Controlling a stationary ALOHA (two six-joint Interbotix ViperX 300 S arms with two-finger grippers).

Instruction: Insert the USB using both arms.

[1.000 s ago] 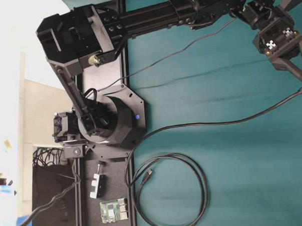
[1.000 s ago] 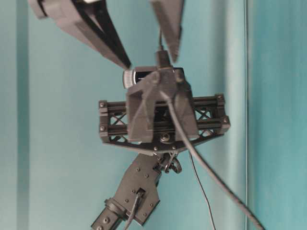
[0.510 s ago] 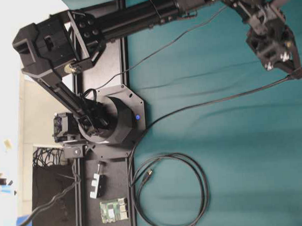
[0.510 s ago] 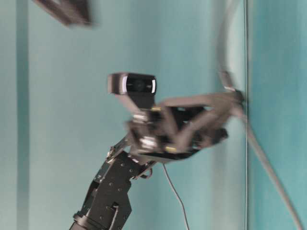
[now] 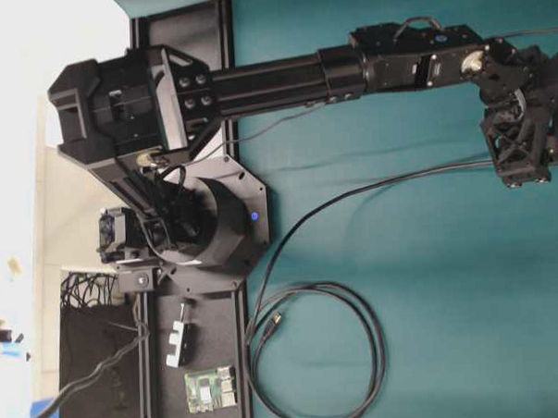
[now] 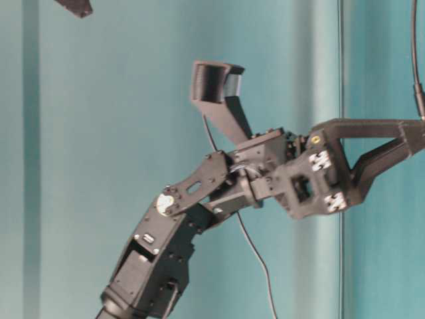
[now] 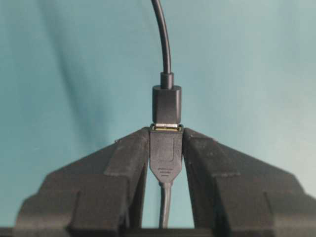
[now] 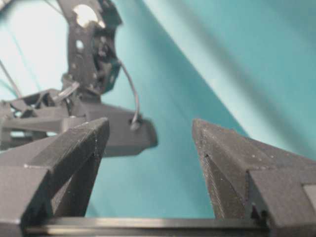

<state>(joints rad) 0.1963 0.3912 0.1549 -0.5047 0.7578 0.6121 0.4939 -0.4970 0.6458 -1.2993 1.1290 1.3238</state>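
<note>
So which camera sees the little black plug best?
The left wrist view: the USB fills the middle, pinched between the left gripper fingers. Overhead, the arm hides it at the right edge. The table-level view only shows its cable, and the right wrist view misses it.

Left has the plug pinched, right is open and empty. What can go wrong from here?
1. The left gripper pinches the USB only at its fingertips; a tug from the trailing cable may twist it.
2. A second plug sits at its mouth; whether it is seated is unclear.
3. The right gripper, open and empty, may bump the left arm ahead.
</note>
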